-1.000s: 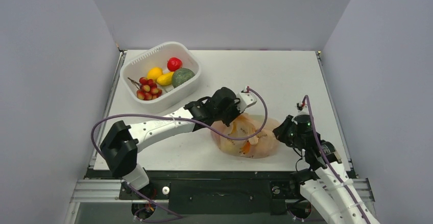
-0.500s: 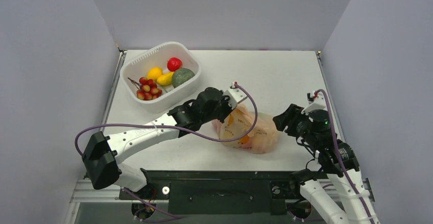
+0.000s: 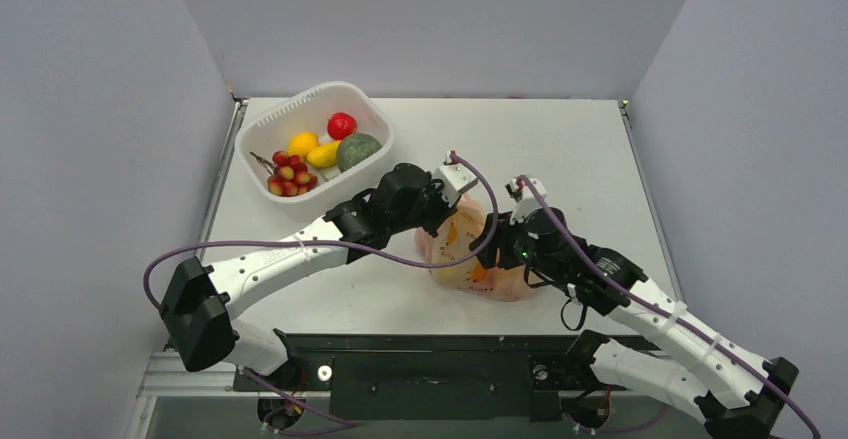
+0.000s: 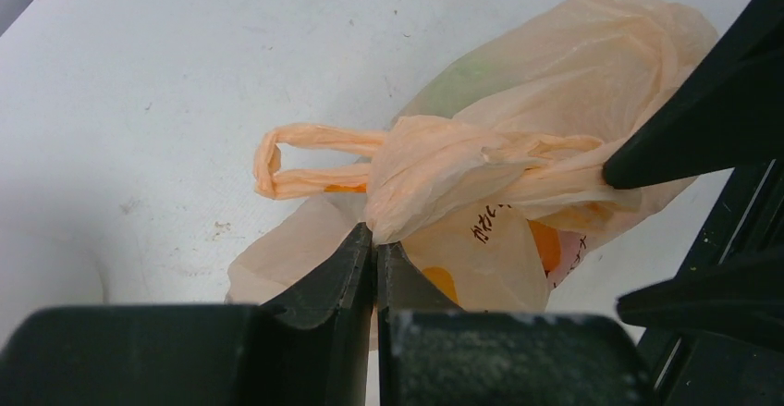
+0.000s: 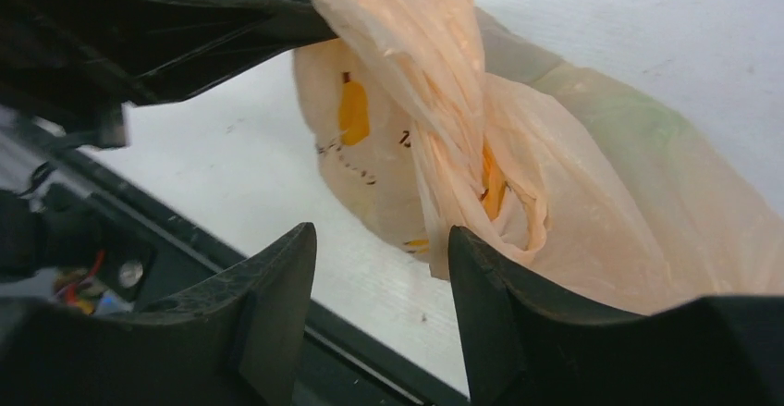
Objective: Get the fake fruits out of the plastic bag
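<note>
The plastic bag (image 3: 465,261) lies near the table's front, pale peach and crinkly. My left gripper (image 3: 446,215) is shut on a bunched fold at its top (image 4: 375,238), holding that part up. One loop handle (image 4: 305,161) sticks out to the side. Fake fruits show only as a green tint (image 4: 467,75) through the film. My right gripper (image 3: 498,231) hovers open over the bag. In the right wrist view it (image 5: 381,239) stands at the twisted fold (image 5: 481,175), with the fold's edge between its fingers.
A white slotted basket (image 3: 262,135) stands at the back left, holding a red fruit (image 3: 342,125), yellow fruits (image 3: 303,143), a dark green round fruit (image 3: 358,151) and red grapes (image 3: 290,174). The table's dark front edge (image 5: 370,350) runs just below the bag.
The right arm swung from the bag's right side leftward over the bag, and its jaws opened. The left gripper, still shut on the bag, pulled its top up and slightly back.
</note>
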You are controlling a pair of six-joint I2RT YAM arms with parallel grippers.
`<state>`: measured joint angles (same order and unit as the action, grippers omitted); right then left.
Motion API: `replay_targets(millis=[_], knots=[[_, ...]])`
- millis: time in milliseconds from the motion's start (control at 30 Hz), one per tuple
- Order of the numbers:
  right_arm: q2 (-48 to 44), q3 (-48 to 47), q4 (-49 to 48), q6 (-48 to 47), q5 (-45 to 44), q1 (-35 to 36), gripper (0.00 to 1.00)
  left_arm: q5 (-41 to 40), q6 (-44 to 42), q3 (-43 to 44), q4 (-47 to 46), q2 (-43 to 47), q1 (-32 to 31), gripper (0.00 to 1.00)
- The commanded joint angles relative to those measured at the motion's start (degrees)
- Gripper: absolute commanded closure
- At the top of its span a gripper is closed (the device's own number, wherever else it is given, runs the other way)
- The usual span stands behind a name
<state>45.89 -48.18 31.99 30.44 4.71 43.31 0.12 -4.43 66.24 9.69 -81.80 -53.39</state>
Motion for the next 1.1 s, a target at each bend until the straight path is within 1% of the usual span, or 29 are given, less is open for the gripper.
replay_targets(millis=[0,33,100,233,267,333,433,467,500,533,600,633,667,700,767,800,833,867,900,933,967,1000,1033,1067], knots=[[3.71,-1.81,-1.44,1.23,-25.18,6.68,0.51,2.33,1.56,1.19,-3.89,2.4,0.49,1.0],[3.89,-1.4,-1.26,1.44,-28.09,7.25,0.53,2.45,1.59,1.16,-3.89,2.53,0.59,1.0],[3.71,-0.11,-2.09,1.96,-30.09,7.53,0.54,2.65,1.72,1.1,-4.0,2.81,0.87,1.0],[3.42,2.47,-4.39,2.55,-31.13,7.58,0.56,3.9,2.42,0.81,-4.66,3.8,1.96,1.0],[3.59,2.7,-4.48,2.95,-31.81,7.53,0.58,4.27,2.67,0.77,-4.71,3.86,2.3,1.0],[4.14,3.41,-5.06,3.62,-34.52,7.57,0.6,4.61,2.94,0.67,-4.85,4.15,2.74,1.0],[6.48,2.82,-6.33,3.18,-33.74,7.58,0.64,4.93,3.18,0.29,-5.29,4.49,3.04,1.0],[6.97,2.08,-6.46,3.07,-33.13,7.65,0.71,5.03,3.19,0.29,-5.29,4.47,3.12,1.0],[7.65,1.67,-6.31,3.19,-33.16,7.66,0.75,5.05,3.22,0.34,-5.3,4.35,3.16,1.0],[7.77,0.96,-6.01,3.38,-33.66,7.62,0.86,5.06,3.25,0.42,-5.3,4.32,3.23,1.0],[6.9,0.76,-5.26,4.15,-35.05,7.5,0.95,4.68,3.16,0.55,-4.95,4.2,3.33,1.0],[5.65,0.87,-5.0,4.42,-35.39,7.41,0.99,4.26,2.99,0.51,-4.86,4.52,3.35,1.0],[4.89,1.13,-4.83,4.66,-36.22,6.77,1.0,2.62,2.87,0.13,-5.04,4.75,3.37,1.0],[3.43,1.32,-4.17,5.58,-36.59,6.21,1.0,1.56,2.65,-0.23,-5.39,5.52,3.42,1.0],[1.26,2.11,-2.93,8.21,-35.79,2.61,1.0,-1.56,2.51,-1.9,-7.08,7.01,3.78,1.0],[0.4,3.22,-2.6,9.28,-32.61,-1.66,1.0,-2.74,2.59,-2.87,-8.23,7.53,4.16,1.0],[-1.51,3.95,-2.7,11.31,-30.48,-4.12,1.0,-3.01,2.85,-3.22,-8.52,8.39,4.69,1.0],[-3.59,5.86,-3.64,12.23,-25.19,-8.77,1.0,-3.04,3.11,-3.73,-9.75,9.02,5.04,1.0],[-4.53,6.85,-4.5,13.61,-18.29,-10.97,1.0,-2.52,3.7,-3.94,-10.43,9.29,5.73,1.0],[-6.06,8.98,-7.32,14.79,-14.36,-15.05,1.0,-2.16,3.98,-4.02,-11.28,9.93,6.05,1.0],[-6.51,9.86,-8.97,15.42,-5.45,-16.83,1.0,-1.46,4.03,-4.41,-11.63,10.22,6.68,1.0],[-6.58,11.4,-11.89,16.56,-1.61,-19.95,1.0,-1.36,4.06,-4.78,-12.42,11.06,6.92,1.0],[-6.33,11.86,-13.28,17.14,4.59,-21.69,1.0,-1.4,4.07,-5.74,-12.9,11.54,7.16,1.0],[-5.15,12.08,-15.09,17.67,6.75,-22.13,1.0,-1.51,4.07,-6.28,-13.99,12.53,7.2,1.0]])
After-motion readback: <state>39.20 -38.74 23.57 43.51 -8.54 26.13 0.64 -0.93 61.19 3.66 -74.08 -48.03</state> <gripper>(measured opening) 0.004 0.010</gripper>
